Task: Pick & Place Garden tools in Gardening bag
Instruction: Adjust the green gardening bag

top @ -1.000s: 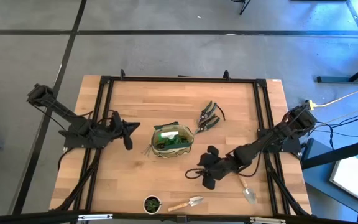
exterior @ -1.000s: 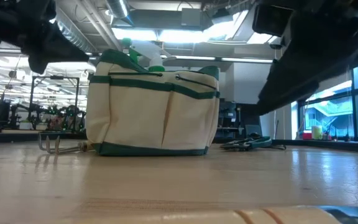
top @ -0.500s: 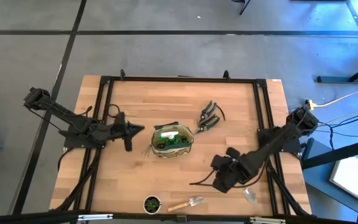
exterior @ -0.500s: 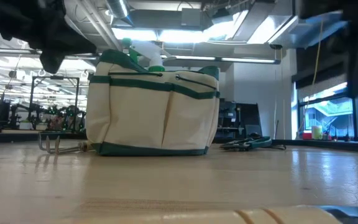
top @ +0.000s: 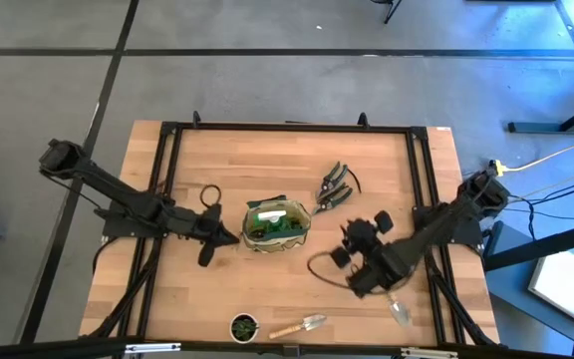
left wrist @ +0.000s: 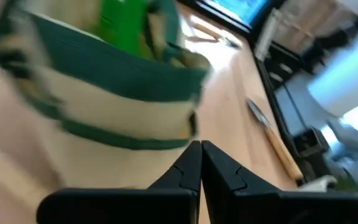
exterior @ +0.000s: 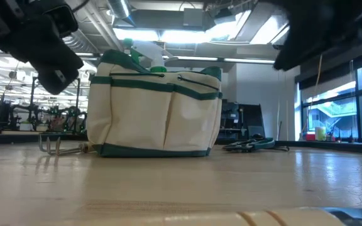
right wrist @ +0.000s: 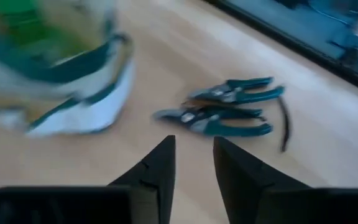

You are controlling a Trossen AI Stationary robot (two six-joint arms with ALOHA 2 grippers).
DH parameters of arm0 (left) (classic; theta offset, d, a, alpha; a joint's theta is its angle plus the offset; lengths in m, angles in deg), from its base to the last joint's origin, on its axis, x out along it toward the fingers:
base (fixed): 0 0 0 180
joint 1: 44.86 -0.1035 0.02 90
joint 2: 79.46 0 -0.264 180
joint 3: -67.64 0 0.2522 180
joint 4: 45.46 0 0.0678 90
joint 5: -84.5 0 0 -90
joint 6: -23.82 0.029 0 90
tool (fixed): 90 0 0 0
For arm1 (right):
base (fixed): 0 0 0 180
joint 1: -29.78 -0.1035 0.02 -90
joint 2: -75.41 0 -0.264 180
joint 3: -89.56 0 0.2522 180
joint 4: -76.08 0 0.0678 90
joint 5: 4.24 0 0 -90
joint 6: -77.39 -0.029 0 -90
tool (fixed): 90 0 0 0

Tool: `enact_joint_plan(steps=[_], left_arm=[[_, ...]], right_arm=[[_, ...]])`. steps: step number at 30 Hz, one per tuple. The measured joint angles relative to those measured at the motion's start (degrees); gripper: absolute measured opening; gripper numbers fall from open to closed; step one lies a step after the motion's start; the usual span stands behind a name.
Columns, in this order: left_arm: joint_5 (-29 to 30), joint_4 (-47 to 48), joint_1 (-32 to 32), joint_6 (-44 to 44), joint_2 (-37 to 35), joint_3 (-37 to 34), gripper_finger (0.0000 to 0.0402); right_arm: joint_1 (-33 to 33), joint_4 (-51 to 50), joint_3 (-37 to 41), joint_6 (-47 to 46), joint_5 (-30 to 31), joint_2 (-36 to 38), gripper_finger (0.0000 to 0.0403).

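The gardening bag (top: pixel 277 224) stands upright on its base mid-table, with a green spray bottle (exterior: pixel 132 49) sticking up out of its mouth. The fork (exterior: pixel 56 147) lies on the table at the bag's left foot. The pruners (top: pixel 334 186) lie flat to the far right of the bag and also show in the right wrist view (right wrist: pixel 225 109). My left gripper (top: pixel 229 237) is shut and empty just left of the bag, which fills the left wrist view (left wrist: pixel 110 93). My right gripper (top: pixel 355 237) is open and empty to the right of the bag, pointing at the pruners.
A wooden-handled trowel (top: pixel 300 325) lies near the front edge beside a small dark pot with a plant (top: pixel 244 326). A second trowel (top: pixel 399 311) lies at the front right. A black frame (top: pixel 287 127) borders the table.
My left gripper has gone toward the near edge and to the right, up to the bag's left side. My right gripper drew back from the bag toward the near right, then swung toward the far edge and turned to face the pruners.
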Motion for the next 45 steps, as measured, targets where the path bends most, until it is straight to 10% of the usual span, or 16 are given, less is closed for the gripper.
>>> enact_joint_plan(steps=[16, 24, 45], left_arm=[[-5.18, -8.95, -1.74, 0.39, 14.99, 3.73, 0.0002], [-6.07, -8.40, -4.39, 1.55, 17.67, 6.23, 0.0002], [-4.65, -1.08, -4.48, 0.54, 17.52, 6.23, 0.0002]], right_arm=[[19.56, 13.13, 6.90, 9.41, -1.15, -0.07, 0.0080], [20.84, 29.39, 7.04, 25.40, -4.66, -0.07, 0.0080], [18.63, 35.92, 7.06, 30.51, -12.26, -0.07, 0.0080]])
